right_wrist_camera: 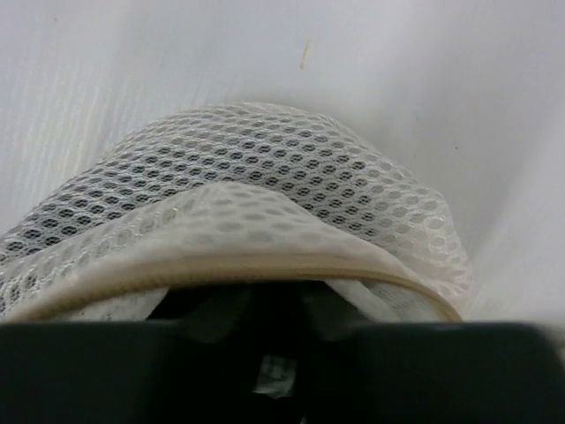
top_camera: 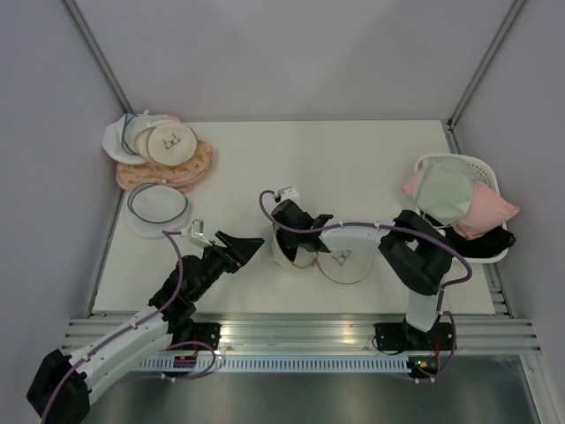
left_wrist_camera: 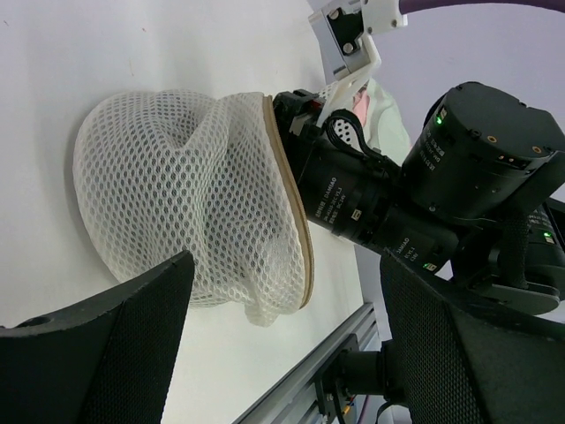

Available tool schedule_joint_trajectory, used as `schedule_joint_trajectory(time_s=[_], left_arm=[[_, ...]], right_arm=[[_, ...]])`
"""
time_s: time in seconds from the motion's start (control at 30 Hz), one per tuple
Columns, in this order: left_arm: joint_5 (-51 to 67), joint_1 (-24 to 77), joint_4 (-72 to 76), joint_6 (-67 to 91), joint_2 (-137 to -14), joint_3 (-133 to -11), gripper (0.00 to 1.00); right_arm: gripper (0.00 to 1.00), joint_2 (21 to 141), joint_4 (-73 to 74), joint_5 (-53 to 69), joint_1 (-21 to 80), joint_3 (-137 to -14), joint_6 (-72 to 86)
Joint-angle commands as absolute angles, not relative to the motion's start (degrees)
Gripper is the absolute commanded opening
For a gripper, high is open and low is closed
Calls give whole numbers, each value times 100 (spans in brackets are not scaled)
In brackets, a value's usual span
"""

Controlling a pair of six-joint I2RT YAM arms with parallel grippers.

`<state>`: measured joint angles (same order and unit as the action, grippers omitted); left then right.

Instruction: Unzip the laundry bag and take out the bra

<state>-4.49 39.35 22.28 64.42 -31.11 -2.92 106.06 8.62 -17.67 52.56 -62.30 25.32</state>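
The laundry bag point(top_camera: 281, 253) lies open at the table's middle, its cream mesh dome on its side. Its round lid with the black bra outline point(top_camera: 343, 262) lies flat to the right. My right gripper point(top_camera: 287, 231) reaches into the bag's mouth, under the tan zipper rim point(right_wrist_camera: 265, 265). In the right wrist view the gripper point(right_wrist_camera: 274, 349) is lost in the dark. A black mass with a pale label point(right_wrist_camera: 275, 375) sits there, seemingly the bra. My left gripper point(top_camera: 249, 246) is open and empty, just left of the dome point(left_wrist_camera: 177, 203), not touching it.
A pile of pink, white and cream pouches point(top_camera: 163, 150) lies at the back left. A flat white disc with a grey-blue rim point(top_camera: 159, 205) lies nearer. A white basket point(top_camera: 481, 168) at the right holds pale green, pink and black garments. An aluminium rail point(top_camera: 300, 336) runs along the near edge.
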Motion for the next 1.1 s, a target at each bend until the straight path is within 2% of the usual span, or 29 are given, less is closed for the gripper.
schedule_joint_trajectory(time_s=[0.0,0.07,0.2,0.47,0.73,0.93,1.07], left_arm=[[-563,3946,2136,6601,-3103,369,88],[-562,3946,2101,6609,-3076,378,88],[-589,3946,2013,6609,-2989,369,88],[-668,3946,1986,6592,-2979,325,88],[-686,3946,2039,6294,-3190,35,87],[-405,3946,2171,5625,-3515,-905,85],[-27,3964,1689,5134,-4138,-1922,82]], right_arm=[[11,10942,818,-1846,5273,-6284,2452],[1,10916,817,-1811,5265,-6249,2452],[0,10408,835,-1662,5265,-6039,2373],[1,8634,1141,-476,5265,-5739,1925],[1,7867,1643,-26,5265,-5766,1828],[0,7515,1854,-132,5273,-5634,1837],[1,7576,1749,-44,5265,-5572,1881]])
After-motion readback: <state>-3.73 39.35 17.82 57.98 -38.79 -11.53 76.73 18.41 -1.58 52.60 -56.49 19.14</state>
